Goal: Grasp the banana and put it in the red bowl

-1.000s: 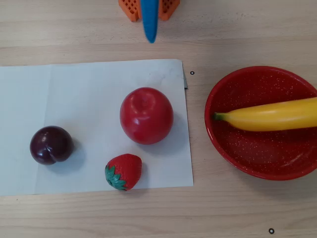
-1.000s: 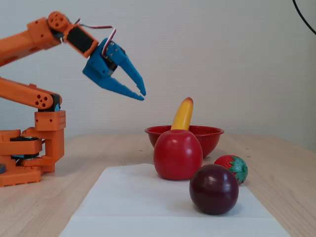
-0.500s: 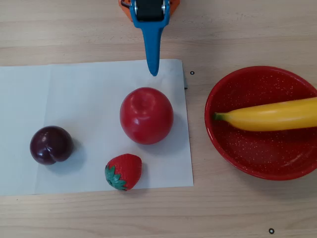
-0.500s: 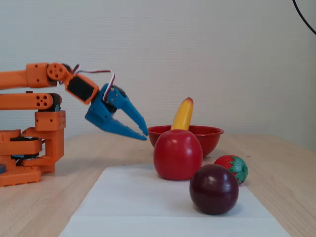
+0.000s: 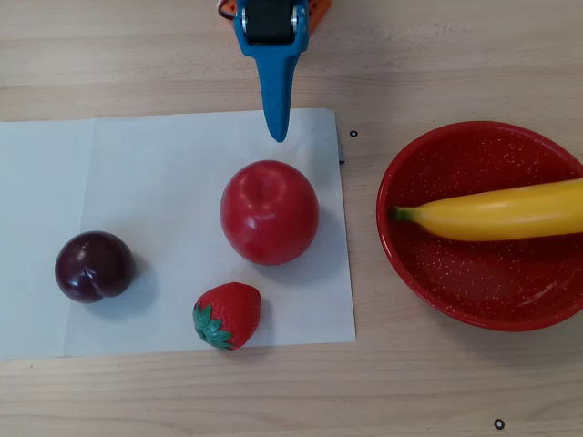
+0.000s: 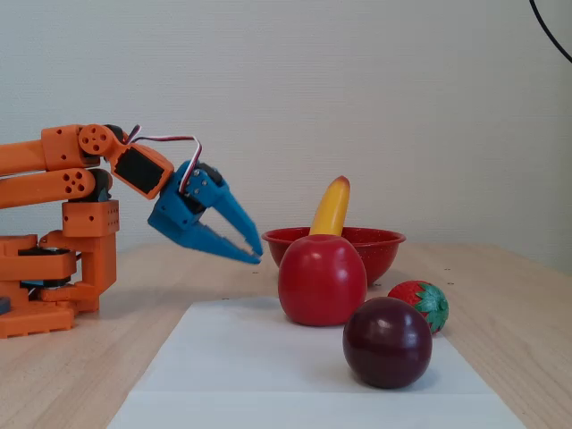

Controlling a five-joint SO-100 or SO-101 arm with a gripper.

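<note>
The yellow banana [image 5: 510,211] lies across the inside of the red speckled bowl [image 5: 474,287] at the right of the overhead view, its green stem tip pointing left and its far end running past the right edge. In the fixed view the banana [image 6: 331,207] sticks up out of the bowl [image 6: 380,241] behind the apple. My blue gripper [image 5: 276,137] is at the top centre, empty, its tips together, pointing down at the paper's far edge. In the fixed view the gripper [image 6: 256,256] hovers above the table, left of the bowl and apart from it.
A white paper sheet [image 5: 164,182] holds a red apple [image 5: 270,212], a dark plum [image 5: 94,266] and a strawberry [image 5: 228,315]. The apple sits just below the gripper tip. The orange arm base [image 6: 54,268] stands at the left of the fixed view.
</note>
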